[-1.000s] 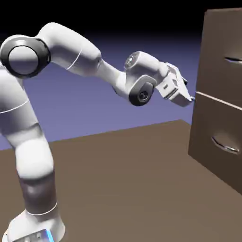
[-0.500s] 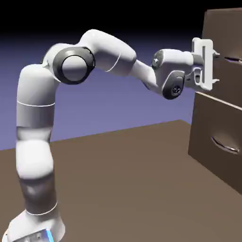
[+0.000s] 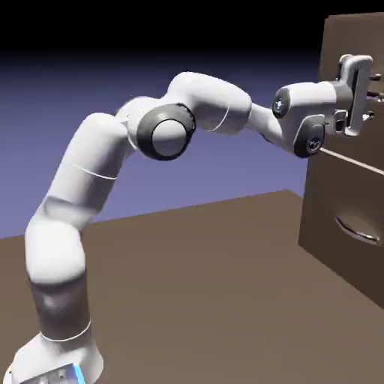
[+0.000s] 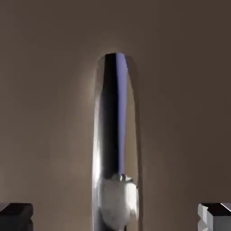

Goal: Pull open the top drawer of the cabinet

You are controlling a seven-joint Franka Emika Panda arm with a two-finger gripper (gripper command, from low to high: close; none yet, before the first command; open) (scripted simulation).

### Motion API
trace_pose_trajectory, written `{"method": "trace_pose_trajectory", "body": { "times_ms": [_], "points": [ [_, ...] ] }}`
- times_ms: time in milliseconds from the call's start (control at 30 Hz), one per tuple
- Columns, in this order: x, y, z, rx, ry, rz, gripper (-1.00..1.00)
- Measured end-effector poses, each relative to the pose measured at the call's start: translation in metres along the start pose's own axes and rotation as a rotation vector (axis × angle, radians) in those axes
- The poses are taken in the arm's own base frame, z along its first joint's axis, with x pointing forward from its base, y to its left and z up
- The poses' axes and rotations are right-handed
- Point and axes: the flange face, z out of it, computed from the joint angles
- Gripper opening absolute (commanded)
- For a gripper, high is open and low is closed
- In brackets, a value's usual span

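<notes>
Against the blue-violet backdrop, the arm has swung up from near the seam between the drawers to the cabinet's (image 3: 352, 195) top drawer handle (image 4: 113, 135), where the fingers (image 4: 16, 214), spread either side of it, are narrowing toward a grip.

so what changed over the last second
The arm swung up and right, carrying the gripper from below the top drawer's front to the level of its handle, which now lies between the fingertips with gaps on both sides. Both drawers are shut as before; the lower handle is untouched.
</notes>
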Motion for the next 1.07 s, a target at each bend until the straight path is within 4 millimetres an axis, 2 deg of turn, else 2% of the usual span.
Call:
{"method": "trace_pose_trajectory", "body": {
  "times_ms": [33,133,433,700,967,1000,1067],
  "points": [
    [0.000,0.000,0.000,0.000,0.000,0.000,-1.00],
    [0.000,0.000,-0.019,0.001,-0.001,0.000,-1.00],
    [0.000,0.000,-0.087,0.001,-0.001,0.000,-1.00],
    [0.000,0.000,-0.162,0.001,-0.001,0.000,-1.00],
    [0.000,0.000,-0.249,0.001,-0.001,0.000,-1.00],
    [0.000,0.000,-0.251,0.001,-0.001,0.000,1.00],
    [0.000,0.000,-0.251,0.000,0.000,0.000,1.00]
  ]
}}
